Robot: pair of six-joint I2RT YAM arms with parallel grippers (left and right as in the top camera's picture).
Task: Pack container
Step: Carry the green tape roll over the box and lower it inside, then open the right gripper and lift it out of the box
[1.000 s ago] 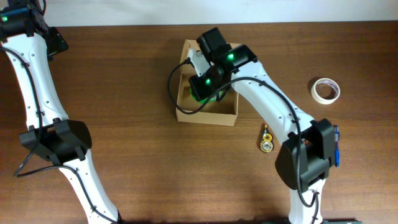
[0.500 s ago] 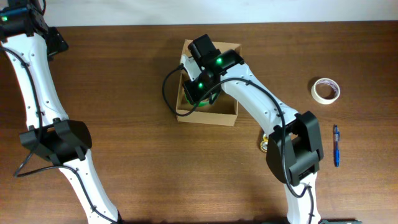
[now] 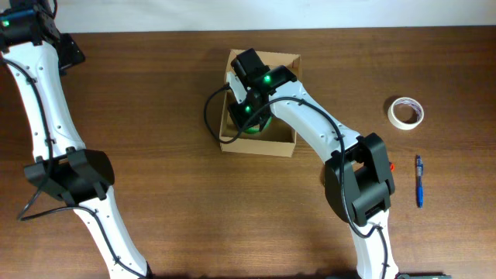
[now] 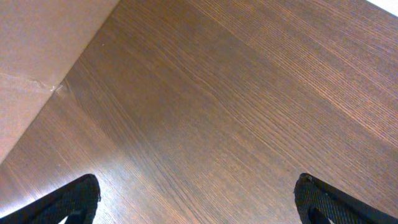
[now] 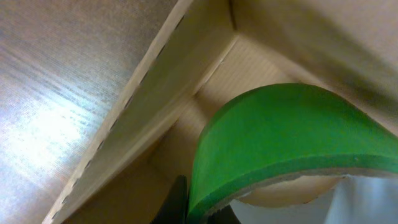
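Observation:
The container [image 3: 260, 147], a tan cardboard box, stands open at the middle back of the table. My right gripper [image 5: 199, 208] reaches down into it, shut on a green tape roll [image 5: 286, 137]. One dark finger sits outside the roll's band and one inside its core. The roll hangs just inside the box about midway across, toward the front wall. In the overhead view the wrist hides the fingers and most of the roll. My left gripper [image 4: 196, 190] stands wide open over bare table at the far back left, with nothing between its fingers.
A white tape roll [image 3: 405, 112] lies at the right, and a blue pen [image 3: 419, 180] lies nearer the front right. The right arm's elbow [image 3: 360, 178] hangs over the table just right of the box. The left arm [image 3: 46, 116] runs along the left edge.
The right wrist has moved left and deeper into the box with the green roll. Its elbow swung left, uncovering the pen and covering a small yellow object. The left arm has not moved.

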